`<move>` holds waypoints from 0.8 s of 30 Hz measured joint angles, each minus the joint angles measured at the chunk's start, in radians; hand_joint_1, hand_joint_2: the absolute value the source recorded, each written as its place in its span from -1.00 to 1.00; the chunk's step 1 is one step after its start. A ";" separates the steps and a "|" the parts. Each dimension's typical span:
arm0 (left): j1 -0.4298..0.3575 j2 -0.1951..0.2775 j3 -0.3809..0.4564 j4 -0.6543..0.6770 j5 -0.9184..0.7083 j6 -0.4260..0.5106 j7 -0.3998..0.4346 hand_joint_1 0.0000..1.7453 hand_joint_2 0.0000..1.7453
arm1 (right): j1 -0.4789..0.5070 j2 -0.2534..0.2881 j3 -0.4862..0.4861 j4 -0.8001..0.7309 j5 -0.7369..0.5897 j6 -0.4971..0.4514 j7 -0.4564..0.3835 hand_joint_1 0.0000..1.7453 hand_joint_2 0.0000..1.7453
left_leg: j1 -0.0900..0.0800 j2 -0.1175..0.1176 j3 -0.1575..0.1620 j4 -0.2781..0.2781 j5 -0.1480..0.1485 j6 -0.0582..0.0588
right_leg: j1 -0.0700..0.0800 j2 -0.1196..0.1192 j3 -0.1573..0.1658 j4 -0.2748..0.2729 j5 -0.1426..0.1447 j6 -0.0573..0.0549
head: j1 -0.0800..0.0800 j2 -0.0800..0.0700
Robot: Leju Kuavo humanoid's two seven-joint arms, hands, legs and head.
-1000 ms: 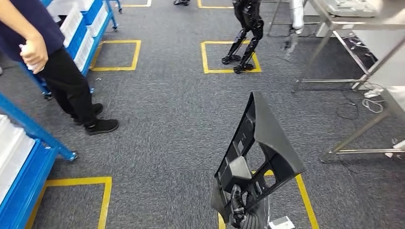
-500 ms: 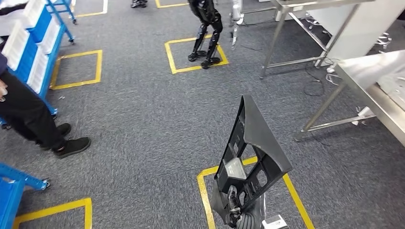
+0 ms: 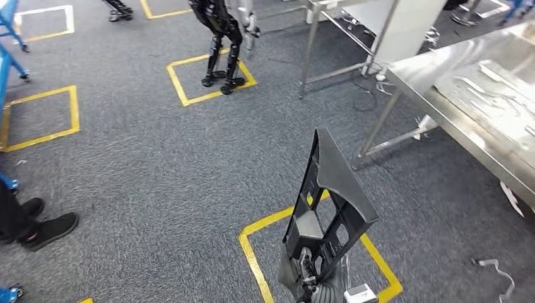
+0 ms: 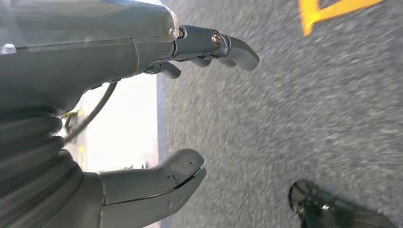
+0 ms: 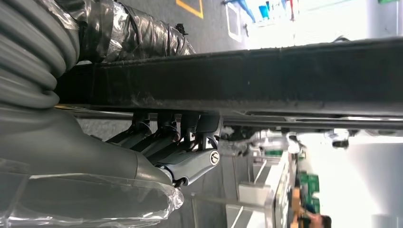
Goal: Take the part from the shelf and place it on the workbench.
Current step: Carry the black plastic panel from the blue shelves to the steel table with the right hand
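A long black plastic part with cut-out openings stands tilted upright at the bottom middle of the head view. My right hand grips it near its lower end. In the right wrist view the dark fingers curl around the part's black edge. My left hand hangs over the grey carpet with its thumb and fingers apart and nothing between them. The steel workbench lies at the right of the head view.
Another steel table stands at the top behind it. A black humanoid robot's legs stand in a yellow floor square. A person's black shoe is at the left edge. Cables lie on the carpet lower right.
The camera has turned to the right: the blue shelves and the person slid off to the left, the steel workbench came in at the right. The part stays held in my right hand.
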 joint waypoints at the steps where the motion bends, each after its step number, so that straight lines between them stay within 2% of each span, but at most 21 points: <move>1: 0.001 0.000 0.000 0.000 0.000 0.000 0.000 -1.00 1.00 | 0.000 0.000 0.000 0.002 0.000 0.000 0.000 1.00 1.00 | 0.000 0.016 0.001 0.000 -0.002 0.000 | -0.004 -0.009 -0.032 0.059 -0.023 0.005 | 0.000 0.000; 2: 0.002 0.000 0.000 0.000 0.001 0.000 0.000 -1.00 1.00 | 0.000 0.000 0.000 0.004 0.000 0.001 0.000 1.00 1.00 | 0.000 0.033 0.002 0.000 -0.005 -0.002 | -0.009 -0.014 -0.054 0.098 -0.031 0.009 | 0.000 0.000; 3: 0.002 0.000 0.000 0.000 0.001 0.000 0.000 -1.00 1.00 | 0.000 0.000 -0.001 0.006 0.000 0.001 0.000 1.00 1.00 | 0.000 0.048 0.005 0.000 -0.008 -0.004 | -0.014 -0.018 -0.059 0.104 -0.020 0.013 | 0.000 0.000; 4: 0.002 0.000 0.000 0.000 0.001 0.000 0.001 -1.00 1.00 | 0.000 0.000 -0.001 0.007 -0.001 0.001 0.000 1.00 1.00 | 0.001 0.063 0.010 0.000 -0.013 -0.007 | -0.018 -0.024 -0.043 0.071 0.007 0.016 | 0.000 0.000; 5: 0.002 -0.001 0.000 0.000 0.002 -0.001 0.001 -1.00 1.00 | 0.000 0.000 -0.001 0.008 -0.001 0.001 0.000 1.00 1.00 | 0.002 0.076 0.016 0.001 -0.018 -0.012 | -0.021 -0.039 -0.009 0.006 0.044 0.018 | 0.000 0.000; 6: 0.002 -0.002 0.000 0.000 0.002 -0.001 0.001 -1.00 1.00 | 0.000 0.000 -0.001 0.010 -0.001 0.001 0.000 1.00 1.00 | 0.001 0.087 0.022 0.001 -0.023 -0.017 | -0.018 -0.065 0.026 -0.059 0.070 0.017 | 0.000 0.000; 8: 0.001 -0.003 0.000 0.000 0.003 -0.001 0.001 -1.00 1.00 | 0.000 0.001 -0.001 0.011 -0.001 0.002 0.001 1.00 1.00 | -0.003 0.105 0.031 0.001 -0.033 -0.030 | -0.010 -0.100 0.069 -0.142 0.092 0.008 | 0.000 0.000; 9: -0.001 -0.004 0.000 0.000 0.004 -0.001 0.001 -1.00 1.00 | -0.001 0.001 -0.001 0.011 -0.001 0.002 0.001 1.00 1.00 | -0.005 0.113 0.035 0.000 -0.037 -0.037 | -0.004 -0.103 0.071 -0.148 0.086 0.001 | 0.000 0.000; 11: -0.006 -0.005 0.000 0.000 0.005 -0.001 0.001 -1.00 1.00 | 0.000 0.002 -0.002 0.012 -0.001 0.003 0.001 1.00 1.00 | -0.002 0.128 0.048 -0.002 -0.045 -0.049 | -0.004 -0.077 0.072 -0.151 0.085 -0.013 | 0.000 0.000; 12: -0.007 -0.006 0.000 0.000 0.005 -0.001 0.001 -1.00 1.00 | 0.000 0.003 -0.002 0.012 0.000 0.003 0.001 1.00 1.00 | 0.001 0.119 0.050 0.007 -0.055 -0.053 | -0.005 -0.065 0.075 -0.153 0.085 -0.020 | -0.001 0.000; 13: -0.007 -0.006 0.000 0.000 0.005 -0.002 0.001 -1.00 1.00 | 0.000 0.004 -0.002 0.012 0.000 0.003 0.001 1.00 1.00 | 0.004 0.099 0.041 0.036 -0.076 -0.056 | -0.007 -0.053 0.078 -0.157 0.086 -0.028 | -0.001 0.000; 15: -0.005 -0.007 0.000 0.000 0.006 -0.003 0.002 -1.00 1.00 | 0.000 0.005 -0.002 0.012 0.001 0.004 0.001 1.00 1.00 | 0.004 0.043 -0.016 0.156 -0.137 -0.056 | -0.008 -0.029 0.082 -0.159 0.086 -0.039 | -0.001 0.000; 16: -0.004 -0.007 0.000 0.000 0.006 -0.004 0.002 -1.00 1.00 | 0.000 0.005 -0.002 0.013 0.002 0.005 0.001 1.00 1.00 | 0.003 0.028 -0.055 0.229 -0.164 -0.054 | -0.005 -0.015 0.083 -0.159 0.086 -0.041 | -0.001 0.000; 17: -0.003 -0.008 0.000 0.000 0.007 -0.004 0.002 -1.00 1.00 | 0.000 0.005 -0.002 0.014 0.002 0.005 0.001 1.00 1.00 | 0.002 0.022 -0.088 0.282 -0.175 -0.052 | -0.002 0.000 0.084 -0.159 0.085 -0.043 | -0.001 0.000; 18: -0.001 -0.008 0.000 0.000 0.008 -0.005 0.003 -1.00 1.00 | 0.000 0.005 -0.002 0.015 0.003 0.005 0.001 1.00 1.00 | 0.000 0.019 -0.107 0.302 -0.164 -0.048 | 0.001 0.016 0.086 -0.159 0.084 -0.044 | -0.001 0.000; 19: 0.001 -0.008 0.001 0.000 0.009 -0.005 0.004 -1.00 1.00 | 0.000 0.005 -0.002 0.016 0.003 0.006 0.002 1.00 1.00 | -0.002 0.016 -0.109 0.284 -0.134 -0.043 | 0.003 0.032 0.089 -0.158 0.084 -0.045 | -0.001 0.000; 20: 0.002 -0.008 0.001 0.000 0.009 -0.005 0.005 -1.00 1.00 | 0.000 0.005 -0.002 0.017 0.004 0.006 0.003 1.00 1.00 | -0.004 0.007 -0.095 0.230 -0.090 -0.036 | 0.005 0.048 0.093 -0.158 0.083 -0.046 | -0.001 0.000; 21: 0.003 -0.008 0.001 0.000 0.009 -0.005 0.006 -1.00 1.00 | 0.000 0.005 -0.002 0.018 0.005 0.006 0.004 1.00 1.00 | -0.006 -0.016 -0.074 0.161 -0.047 -0.029 | 0.005 0.062 0.095 -0.157 0.082 -0.045 | -0.001 0.000; 22: 0.003 -0.007 0.001 0.000 0.010 -0.005 0.006 -1.00 1.00 | -0.001 0.005 -0.002 0.019 0.006 0.006 0.005 1.00 1.00 | -0.007 -0.046 -0.053 0.098 -0.017 -0.023 | 0.006 0.074 0.094 -0.155 0.080 -0.043 | -0.001 0.000; 23: 0.003 -0.007 0.002 0.000 0.010 -0.005 0.006 -1.00 1.00 | -0.002 0.006 -0.002 0.019 0.007 0.007 0.007 1.00 1.00 | -0.008 -0.069 -0.038 0.054 -0.001 -0.019 | 0.004 0.086 0.091 -0.153 0.080 -0.039 | -0.001 0.000; 24: 0.003 -0.007 0.002 0.000 0.010 -0.005 0.006 -1.00 1.00 | -0.002 0.006 -0.002 0.020 0.009 0.007 0.009 1.00 1.00 | -0.009 -0.085 -0.031 0.033 0.002 -0.017 | 0.002 0.099 0.087 -0.152 0.081 -0.034 | -0.001 0.000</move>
